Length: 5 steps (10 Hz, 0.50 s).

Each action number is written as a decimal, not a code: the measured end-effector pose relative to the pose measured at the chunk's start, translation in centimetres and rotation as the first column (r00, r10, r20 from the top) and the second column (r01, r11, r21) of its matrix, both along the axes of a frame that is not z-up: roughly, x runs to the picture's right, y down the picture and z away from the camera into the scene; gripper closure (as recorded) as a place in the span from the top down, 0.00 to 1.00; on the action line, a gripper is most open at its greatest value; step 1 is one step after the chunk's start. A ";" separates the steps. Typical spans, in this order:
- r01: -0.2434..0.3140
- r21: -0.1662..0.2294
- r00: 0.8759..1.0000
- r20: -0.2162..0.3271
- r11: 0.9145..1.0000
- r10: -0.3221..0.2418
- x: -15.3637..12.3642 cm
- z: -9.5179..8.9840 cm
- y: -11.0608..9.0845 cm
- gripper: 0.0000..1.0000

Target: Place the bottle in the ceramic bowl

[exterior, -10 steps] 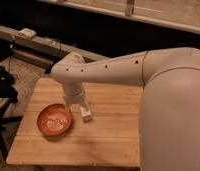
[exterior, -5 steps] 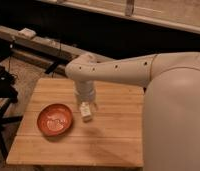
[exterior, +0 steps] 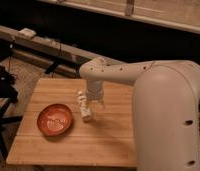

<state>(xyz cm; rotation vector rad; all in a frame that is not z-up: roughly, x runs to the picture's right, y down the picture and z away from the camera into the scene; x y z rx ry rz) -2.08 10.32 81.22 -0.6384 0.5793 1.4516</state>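
The small whitish bottle point(exterior: 84, 107) stands slightly tilted on the wooden table point(exterior: 113, 140), just right of the orange-red ceramic bowl point(exterior: 55, 120). The bowl is empty, with a pale mark at its centre. My gripper point(exterior: 95, 106) hangs down from the white arm right beside the bottle, on its right side, very close to it or touching it. The arm's wrist hides the upper part of the gripper.
My large white arm and body point(exterior: 168, 115) cover the table's right side. A dark stand point(exterior: 2, 85) is at the left of the table. A long beam point(exterior: 48, 47) with a small white object on it runs behind the table.
The arm's elbow and wrist have swung to the right, away from the bowl. The bottle stays at about the same place on the table, and the bowl has not moved.
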 end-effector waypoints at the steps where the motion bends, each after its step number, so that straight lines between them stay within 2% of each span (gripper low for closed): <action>1: 0.006 0.003 1.000 0.017 1.000 -0.006 -0.3 0.3 -0.3 0.65; 5: 0.034 0.013 0.995 0.093 0.999 -0.035 -2.6 2.2 -1.4 0.65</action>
